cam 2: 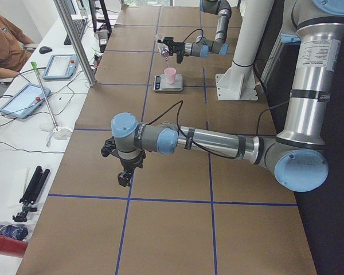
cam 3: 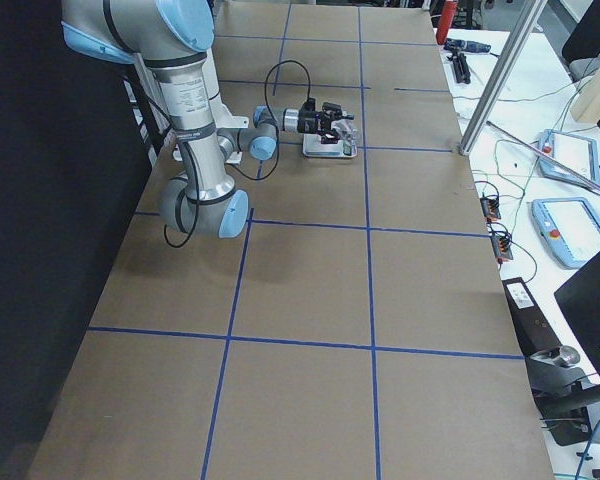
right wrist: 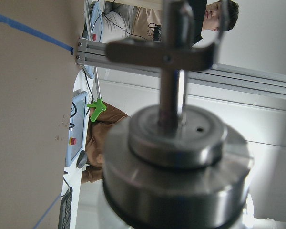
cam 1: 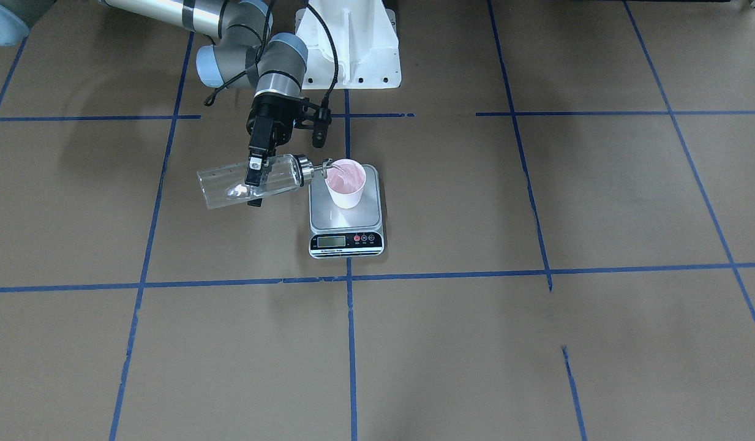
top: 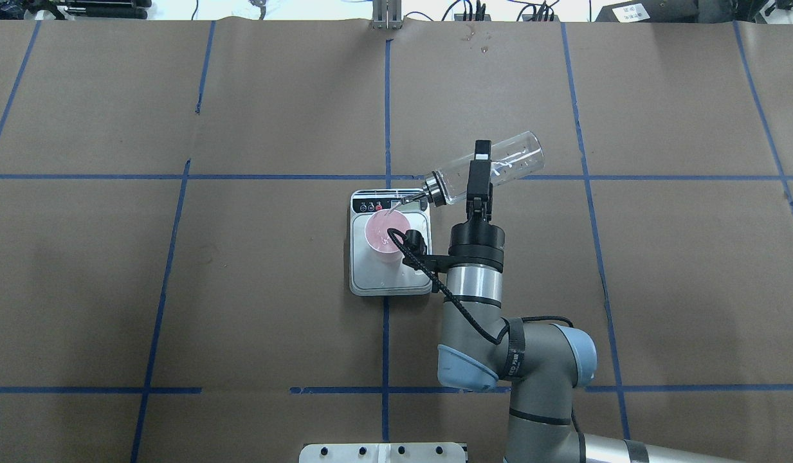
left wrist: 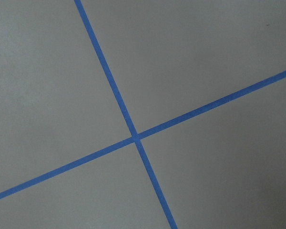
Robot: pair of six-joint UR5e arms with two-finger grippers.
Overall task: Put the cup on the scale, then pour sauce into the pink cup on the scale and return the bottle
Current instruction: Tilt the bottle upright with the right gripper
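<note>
Your counter is the biggest thing here. The left pincer hangs over a bare part of it, well apart from the work, and I cannot tell whether it is released or clenched. The scale sits flat astride 1 blue tape line. It looks rigid and stable, and nothing needs to grip it.

The bottle is clear glass, so treat it as hard, smooth, slippery and breakable. The right pincer is clenched across its barrel around mid-length, 1 finger on each side. It holds the bottle nearly level, with the neck dipped a little toward the scale. That hold looks sound to me: near the balance point and clear of the silver collar.

The cup stands upright on the scale's platform. It looks light, thin-walled and easy to tip, so don't let the spout, now at its rim, nudge it. The sauce shows as a thin stream into the cup.
</note>
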